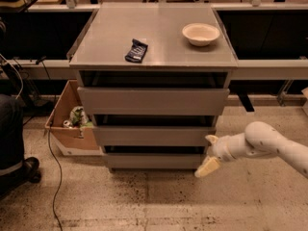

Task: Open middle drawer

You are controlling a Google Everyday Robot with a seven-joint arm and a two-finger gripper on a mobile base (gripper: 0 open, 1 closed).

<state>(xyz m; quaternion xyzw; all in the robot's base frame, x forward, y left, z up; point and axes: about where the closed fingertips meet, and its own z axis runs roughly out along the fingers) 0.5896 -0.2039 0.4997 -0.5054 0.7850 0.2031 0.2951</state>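
The robot's gripper (209, 153) hangs low at the near right corner of a grey three-drawer cabinet, its pale arm (269, 143) reaching in from the right. The two fingers (207, 167) are spread wide apart and hold nothing. The middle drawer (154, 135) appears shut, its plain front lying between the top drawer (153, 101) and the bottom drawer (155, 160). Its right end sits just beside the upper fingertip, and whether the two touch cannot be told. On the surface (110, 37) above rest a white bowl (200, 33), far right, and a dark packet (136, 50) nearer the middle. A cardboard box (62, 129) stands on the floor left of the cabinet.
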